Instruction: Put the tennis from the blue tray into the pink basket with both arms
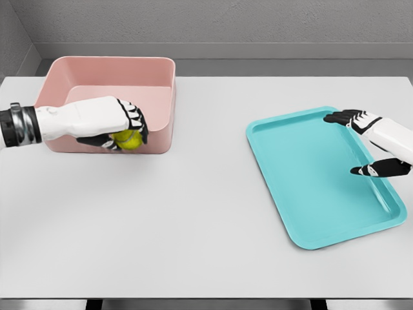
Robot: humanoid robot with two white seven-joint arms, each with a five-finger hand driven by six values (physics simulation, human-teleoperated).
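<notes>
A yellow-green tennis ball [130, 140] is held in my left hand [122, 129], whose fingers are curled around it. The hand and ball sit in front of the near wall of the pink basket [110, 71], at the table's back left; whether the ball is above the rim or just before the wall, I cannot tell. The blue tray [310, 187] lies at the right with nothing in it. My right hand [364, 145] hovers over the tray's right edge, fingers spread, holding nothing.
The white table [193, 219] carries only the basket and the tray. A grey wall runs behind the table's far edge.
</notes>
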